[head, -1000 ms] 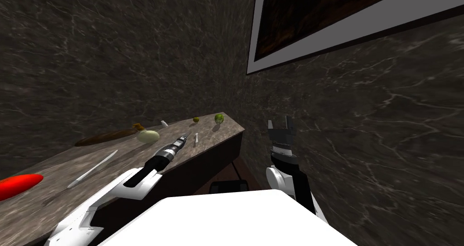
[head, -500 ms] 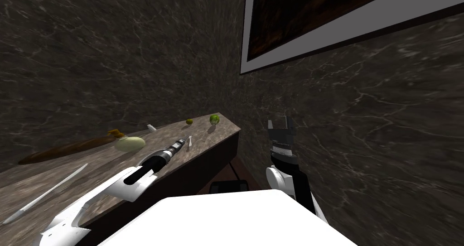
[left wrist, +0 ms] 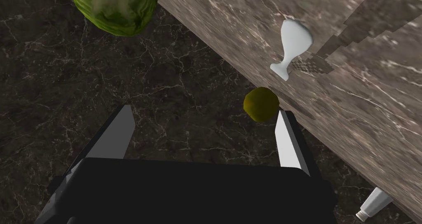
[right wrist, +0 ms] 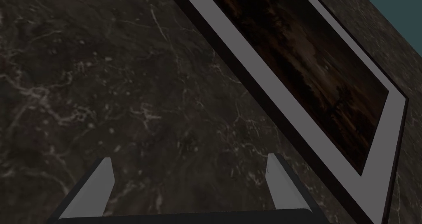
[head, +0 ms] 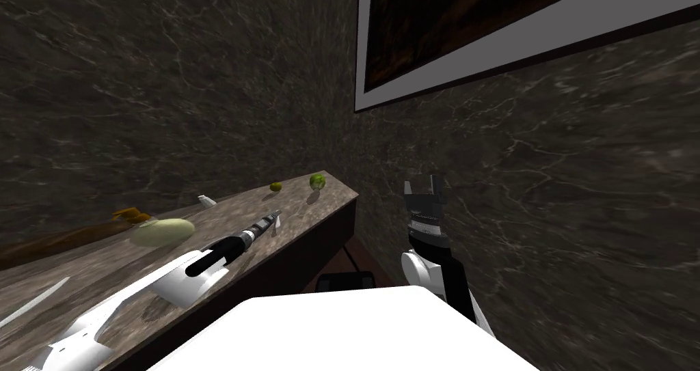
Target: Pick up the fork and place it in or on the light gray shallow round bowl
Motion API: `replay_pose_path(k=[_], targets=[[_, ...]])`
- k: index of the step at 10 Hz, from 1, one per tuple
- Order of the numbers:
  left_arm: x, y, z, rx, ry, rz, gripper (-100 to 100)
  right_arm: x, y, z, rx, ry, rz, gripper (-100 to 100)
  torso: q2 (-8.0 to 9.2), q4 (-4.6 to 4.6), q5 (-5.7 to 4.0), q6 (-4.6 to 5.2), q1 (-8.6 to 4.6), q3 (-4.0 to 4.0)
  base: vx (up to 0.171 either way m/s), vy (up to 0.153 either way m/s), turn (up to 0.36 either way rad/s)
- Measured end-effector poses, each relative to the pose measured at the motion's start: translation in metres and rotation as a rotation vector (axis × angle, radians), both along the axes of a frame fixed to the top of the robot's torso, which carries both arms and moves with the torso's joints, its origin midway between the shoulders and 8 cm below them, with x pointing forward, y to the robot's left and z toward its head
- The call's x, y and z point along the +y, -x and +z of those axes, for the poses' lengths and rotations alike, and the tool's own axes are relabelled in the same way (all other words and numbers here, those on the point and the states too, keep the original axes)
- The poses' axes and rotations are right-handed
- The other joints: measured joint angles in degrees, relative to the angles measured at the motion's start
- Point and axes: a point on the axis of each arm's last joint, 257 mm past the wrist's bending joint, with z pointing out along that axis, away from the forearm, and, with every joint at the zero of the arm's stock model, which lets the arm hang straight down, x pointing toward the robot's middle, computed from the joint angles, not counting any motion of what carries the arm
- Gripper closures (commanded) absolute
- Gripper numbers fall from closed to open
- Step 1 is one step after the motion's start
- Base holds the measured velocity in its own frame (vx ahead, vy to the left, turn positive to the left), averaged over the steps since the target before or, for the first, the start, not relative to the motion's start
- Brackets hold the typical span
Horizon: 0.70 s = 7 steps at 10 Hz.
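Grey-brown marbled worktop (head: 301, 210) runs along a dark marbled wall. The left claw (left wrist: 204, 110) reaches out over it toward its far end, fingers spread and holding nothing. The fork (left wrist: 291, 42), a small white piece that is broad at one end and pinched to a thin neck, lies flat on the worktop nearer the front edge than the back edge. It sits outside the claw's gap, beyond one fingertip and apart from it. A lime (left wrist: 261, 105) rests at the back edge ahead of the claw, and a green leafy ball (left wrist: 113, 7) lies near the far end. A pale green, rounded thing sits near the back edge, farther from the far end than the claw, just beside a long brown thing (head: 61, 240). The right claw (head: 422, 182) is raised off the worktop's far end, fingers apart and empty.
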Motion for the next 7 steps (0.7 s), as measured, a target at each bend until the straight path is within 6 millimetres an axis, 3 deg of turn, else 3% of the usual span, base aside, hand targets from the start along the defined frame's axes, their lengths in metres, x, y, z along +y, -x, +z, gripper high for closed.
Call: replay_pose_path(k=[3, 7], targets=[[0.034, 0.019, -0.03, 0.132, -0.083, 0.019, -100, 0.0, 0.0, 0.0, 0.0, 0.0, 0.0, 0, -0.05, -0.01, 0.01, 0.04, 0.07, -0.03, 0.029, 0.026, -0.208], [0.063, 0.042, -0.052, 0.256, -0.174, 0.035, -100, 0.0, 0.0, 0.0, 0.0, 0.0, 0.0, 0, 0.01, 0.0, 0.01, -0.01, 0.02, 0.0, 0.019, 0.022, -0.167]])
